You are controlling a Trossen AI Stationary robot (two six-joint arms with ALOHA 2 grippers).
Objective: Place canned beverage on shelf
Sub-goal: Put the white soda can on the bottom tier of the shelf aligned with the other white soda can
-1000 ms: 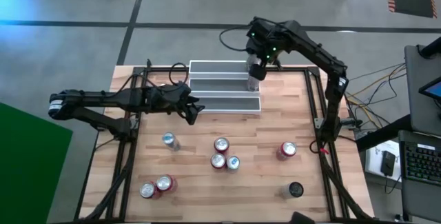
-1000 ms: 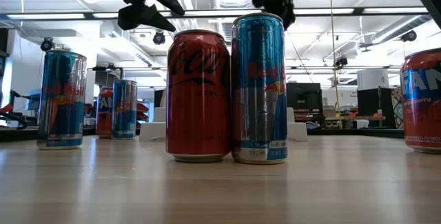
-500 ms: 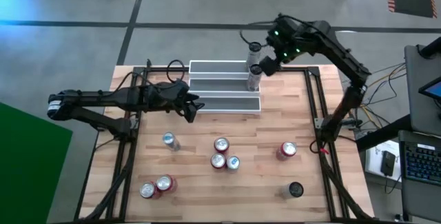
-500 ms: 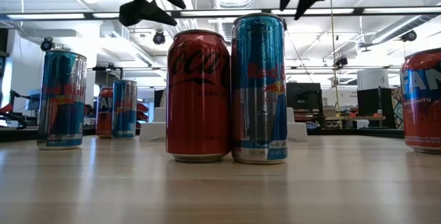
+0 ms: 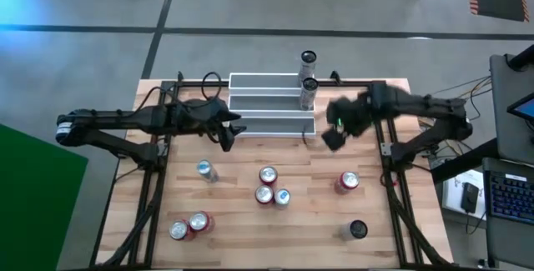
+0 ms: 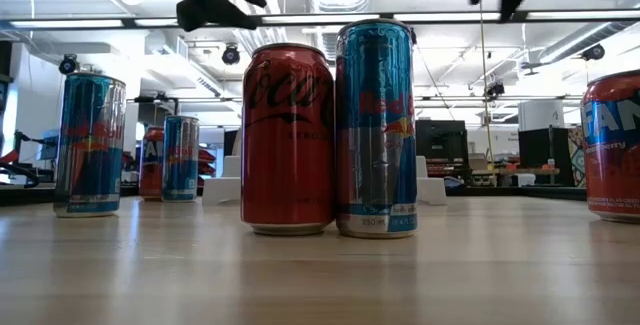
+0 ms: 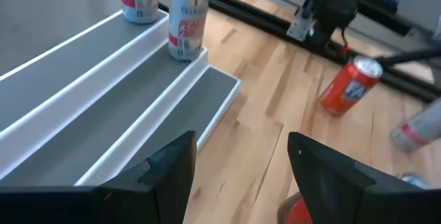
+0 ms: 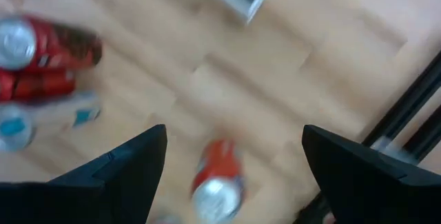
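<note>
Backed away from the shelf [image 5: 271, 104], the right gripper [image 5: 333, 134] now hangs empty, fingers wide apart, beyond its right end.
Two upright cans [image 5: 308, 92] stand at that end; the steps run crosswise along the table's [image 5: 334, 221] far edge. Left gripper [image 5: 227, 132], fingers parted and empty, hovers beside its left front.

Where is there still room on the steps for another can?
The shelf has two cans at its right end: one on the top step, one on the middle step. Left of them, both steps are bare, and the bottom step is free all along. The table's middle is crowded with three cans.
</note>
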